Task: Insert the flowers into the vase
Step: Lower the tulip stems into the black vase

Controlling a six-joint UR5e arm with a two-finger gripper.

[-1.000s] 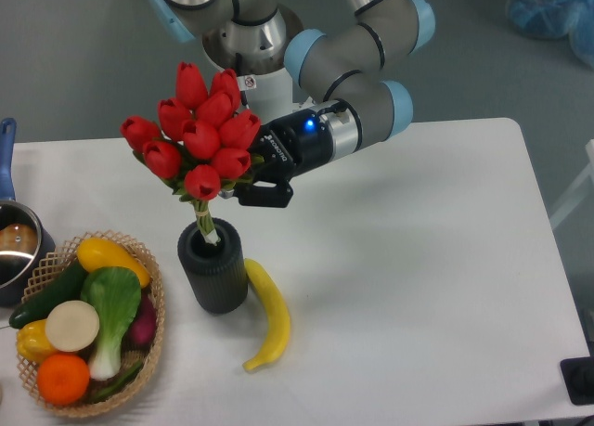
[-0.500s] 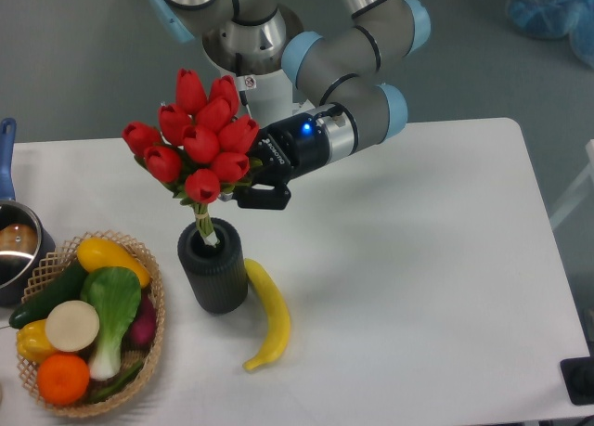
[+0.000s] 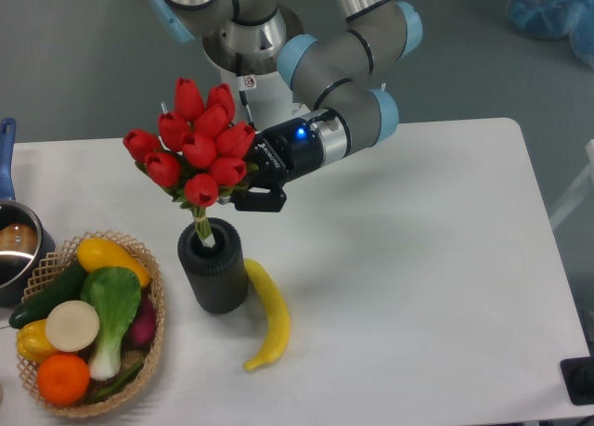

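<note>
Leftmost, a pot (image 3: pixel 14 250) with a blue handle is running off the left edge of the table (image 3: pixel 418 259). Just right of it, a basket (image 3: pixel 153 301) of vegetables and fruit is sitting near the front left corner, its lower rim close to the table's front edge. Next, the vase (image 3: pixel 214 268) is standing upright just right of the basket, with a thin strip of bare table showing between them. Stems of the flowers (image 3: pixel 195 148) are dipping into its mouth, while the red buds are leaning up and to the left, spreading wider than the rim. A banana (image 3: pixel 267 319) is lying against the vase's right side, curving toward the front edge. Above it, the gripper (image 3: pixel 249 183) is reaching in from the right at the level of the leaves, partly hidden behind the bunch; whether its fingers are pinching the stems or parted cannot be told. Farther right, white tabletop is stretching bare all the way to the rounded right corners, with a dark object (image 3: pixel 580 380) sitting off the front right corner.
</note>
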